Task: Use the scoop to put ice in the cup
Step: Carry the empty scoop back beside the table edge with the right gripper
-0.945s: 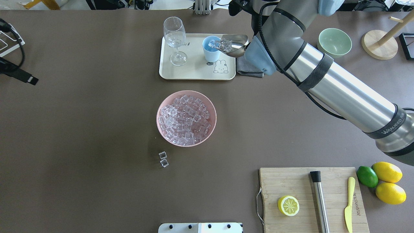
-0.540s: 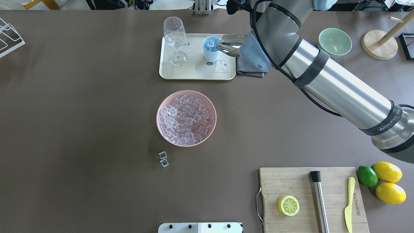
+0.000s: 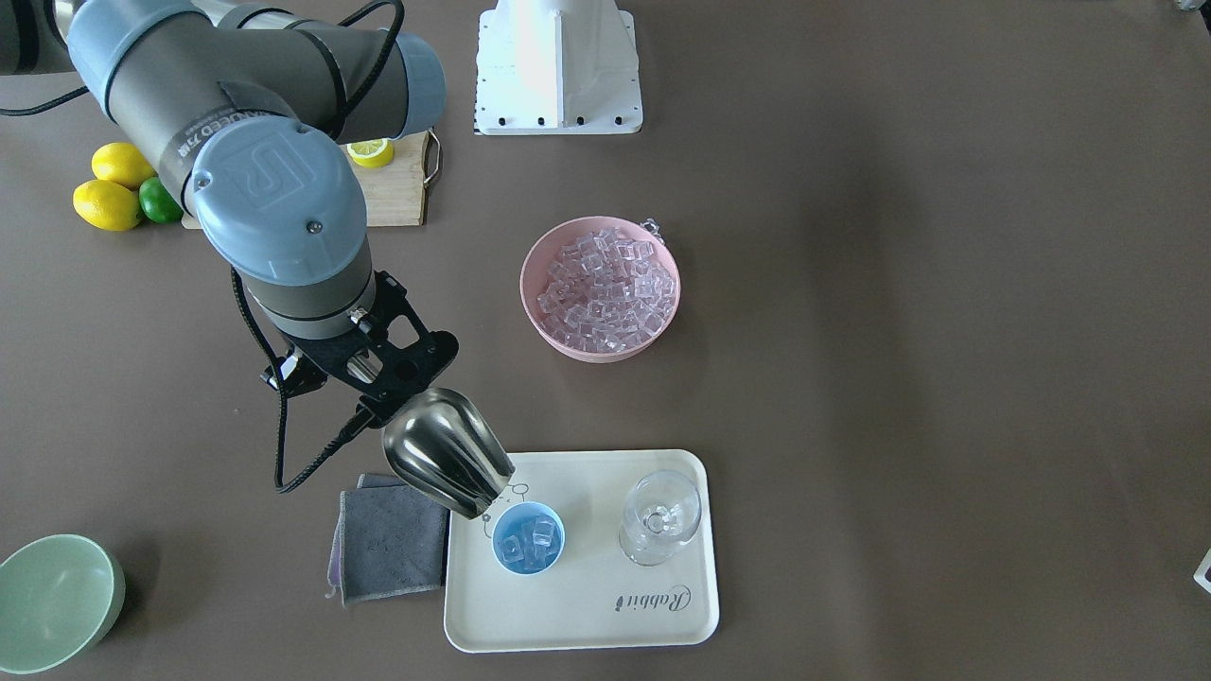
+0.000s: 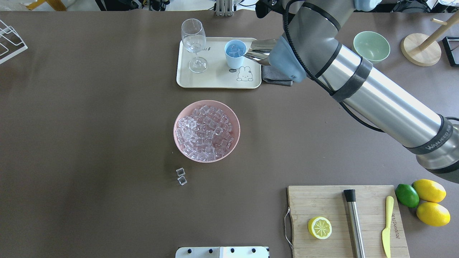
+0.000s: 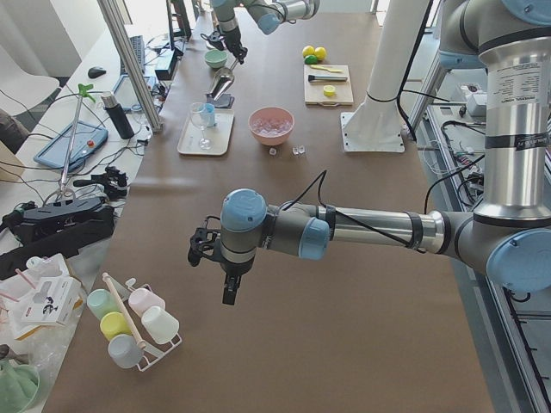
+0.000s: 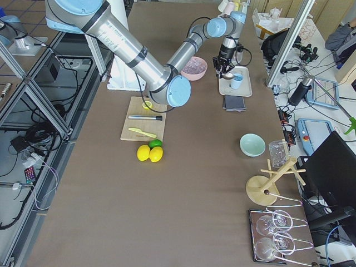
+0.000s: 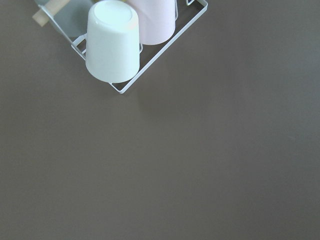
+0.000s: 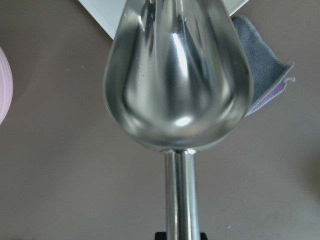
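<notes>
The right gripper is closed tightly on the straight handle of the scoop and holds it tipped, with the mouth lower than the handle. In the right wrist view the trough shows only bare shiny metal. Directly in front of the gripper, at the mouth of the scoop, stands the cup. The lip of the scoop is over its rim, but I cannot tell if they touch. Some ice lies inside the cup, several clear cubes. The cup stands on a cream tray. Below the gripper, just beside the tray, lies a grey cloth. Beyond the cup, on the same tray, stands a stemmed glass, upright. Well apart from the gripper, toward the robot's base, is a pink bowl heaped with the same cubes, and beyond it two loose cubes lie on the table. The left gripper hangs very far away, near a rack of cups. I cannot tell how its fingers stand.
</notes>
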